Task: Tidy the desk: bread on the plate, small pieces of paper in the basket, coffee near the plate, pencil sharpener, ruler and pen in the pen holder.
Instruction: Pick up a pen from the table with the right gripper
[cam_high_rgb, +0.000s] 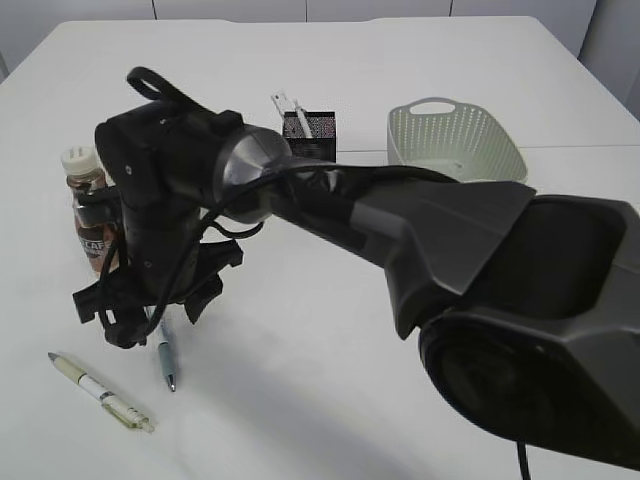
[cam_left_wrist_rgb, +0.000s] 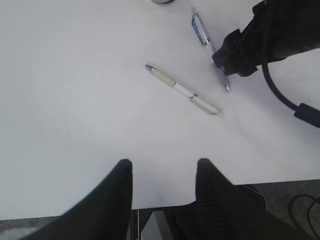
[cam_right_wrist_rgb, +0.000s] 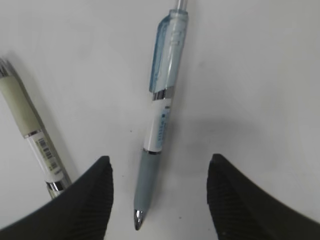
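Observation:
A blue-grey pen (cam_right_wrist_rgb: 162, 115) lies on the white table, its tip between the open fingers of my right gripper (cam_right_wrist_rgb: 159, 165), which hovers just above it. The pen (cam_high_rgb: 166, 362) and the right gripper (cam_high_rgb: 140, 315) also show in the exterior view. A cream pen (cam_high_rgb: 100, 390) lies to its left, also visible in the right wrist view (cam_right_wrist_rgb: 35, 135) and the left wrist view (cam_left_wrist_rgb: 182, 90). The coffee bottle (cam_high_rgb: 85, 195) stands behind the gripper. My left gripper (cam_left_wrist_rgb: 164, 167) is open and empty over the table's front edge. The black mesh pen holder (cam_high_rgb: 312, 132) holds a white item.
A pale green basket (cam_high_rgb: 455, 140) stands at the back right. The right arm (cam_high_rgb: 400, 220) stretches across the middle of the table. Bread, plate, paper pieces and sharpener are out of view.

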